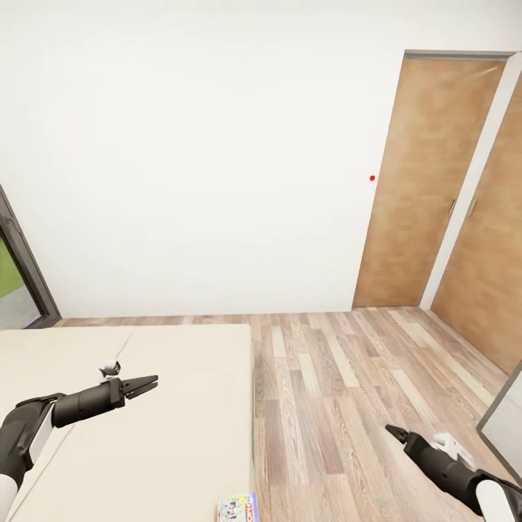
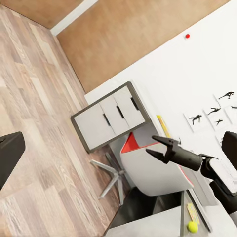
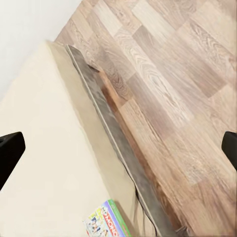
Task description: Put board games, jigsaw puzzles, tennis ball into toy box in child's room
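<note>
A flat board game (image 1: 238, 507), white with a green edge and red lettering, lies on the beige bed (image 1: 145, 435) close to its floor-side edge; the right wrist view has this board game (image 3: 107, 221) on the bed (image 3: 44, 148) too. My left gripper (image 1: 145, 386) hovers open over the mattress, well away from the game. Over the wood floor beside the bed, my right gripper (image 1: 395, 433) is open and empty, its fingers (image 3: 10, 153) spread wide. The left wrist view looks across at the right gripper (image 2: 152, 145), and beyond it the tennis ball (image 2: 192, 226) rests on the table (image 2: 158, 224).
A white wall and wooden doors (image 1: 428, 181) face me, with a dark-framed window (image 1: 18, 268) at the left. In the left wrist view a grey cabinet (image 2: 111, 116) stands on the floor next to a white and red chair (image 2: 148, 170), under black silhouette pictures (image 2: 202, 116).
</note>
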Tool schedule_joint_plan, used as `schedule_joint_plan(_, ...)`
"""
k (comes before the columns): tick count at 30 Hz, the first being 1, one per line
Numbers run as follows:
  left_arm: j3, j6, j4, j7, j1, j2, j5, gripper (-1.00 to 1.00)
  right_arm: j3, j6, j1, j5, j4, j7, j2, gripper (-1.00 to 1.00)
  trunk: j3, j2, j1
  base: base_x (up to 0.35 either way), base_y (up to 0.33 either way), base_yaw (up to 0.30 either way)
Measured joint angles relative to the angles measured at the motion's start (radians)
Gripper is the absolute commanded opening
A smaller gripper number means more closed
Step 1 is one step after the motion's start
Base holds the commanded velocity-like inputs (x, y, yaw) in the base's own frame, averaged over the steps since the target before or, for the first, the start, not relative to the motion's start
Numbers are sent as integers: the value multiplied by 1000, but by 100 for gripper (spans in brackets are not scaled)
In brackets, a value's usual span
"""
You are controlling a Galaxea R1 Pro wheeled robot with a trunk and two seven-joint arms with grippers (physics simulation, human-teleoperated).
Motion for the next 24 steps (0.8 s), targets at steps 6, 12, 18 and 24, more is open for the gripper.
schedule_joint_plan(6,1,-1,0,39,0,-2,0,100,-5,1,-1,-9,4,-10,-4,100,0,0,0,0,0,0)
schedule_joint_plan(12,0,-2,0,58,0,-4,-1,100,0,-6,0,-6,0,-10,8,100,0,0,0,0,0,0)
schedule_joint_plan(18,-2,-2,-1,66,0,-2,-1,100,0,-7,0,0,-4,-9,12,100,0,0,0,0,0,0)
schedule_joint_plan(24,-1,8,-7,118,0,3,-3,100,1,-7,0,-1,-5,-8,12,100,0,0,0,0,0,0)
